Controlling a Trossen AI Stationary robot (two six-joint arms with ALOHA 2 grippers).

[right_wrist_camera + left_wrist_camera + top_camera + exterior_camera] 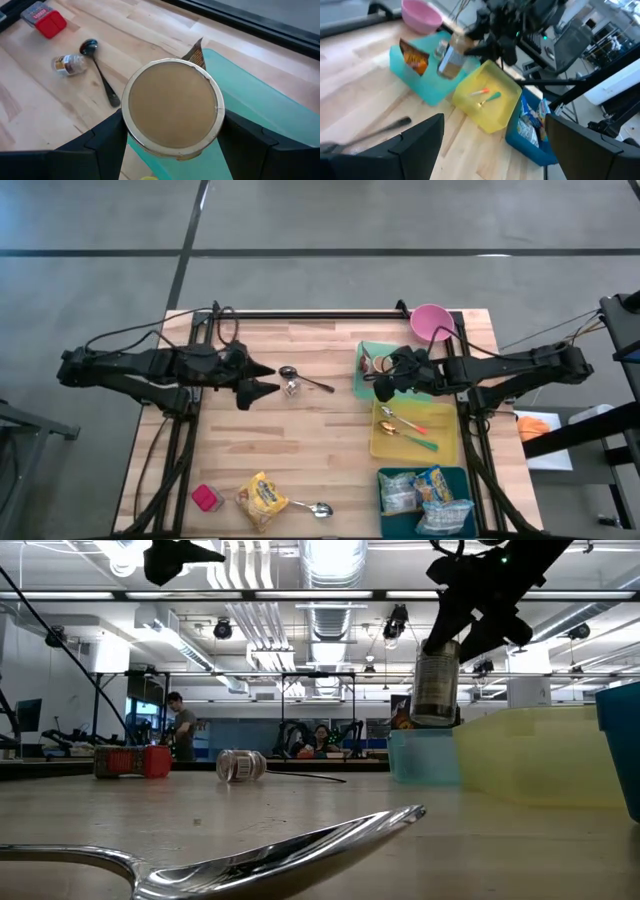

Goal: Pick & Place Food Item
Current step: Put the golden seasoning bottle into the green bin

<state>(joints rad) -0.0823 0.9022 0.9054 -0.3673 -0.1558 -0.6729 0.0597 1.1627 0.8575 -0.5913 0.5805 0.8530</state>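
Note:
A jar (172, 105) with a round tan end and a labelled side (436, 685) hangs above the teal tray (368, 352), with my right gripper (385, 385) shut on it. In the tray lie an orange snack packet (414, 57) and a small jar (441, 48). My left gripper (272, 379) stands open above the table's middle left, nothing between its fingers (420, 145). Just past its tips, a little spice jar (290, 388) lies on its side beside a spoon (312, 382). My right gripper pinches the jar's curved side (126, 122) between its two fingers, one on each side. It holds the jar at its upper part (440, 645), coming slantwise from above and from the table's right. The jar hangs nearly upright below the fingers, clear of the tray.
A yellow tray (445, 448) with utensils sits nearer than the teal one. A blue bin (392, 480) of packets stands at the near right, a pink bowl (432, 322) at the far right. A red box (207, 498), a yellow snack bag (262, 500) and a spoon (315, 508) lie near the front edge.

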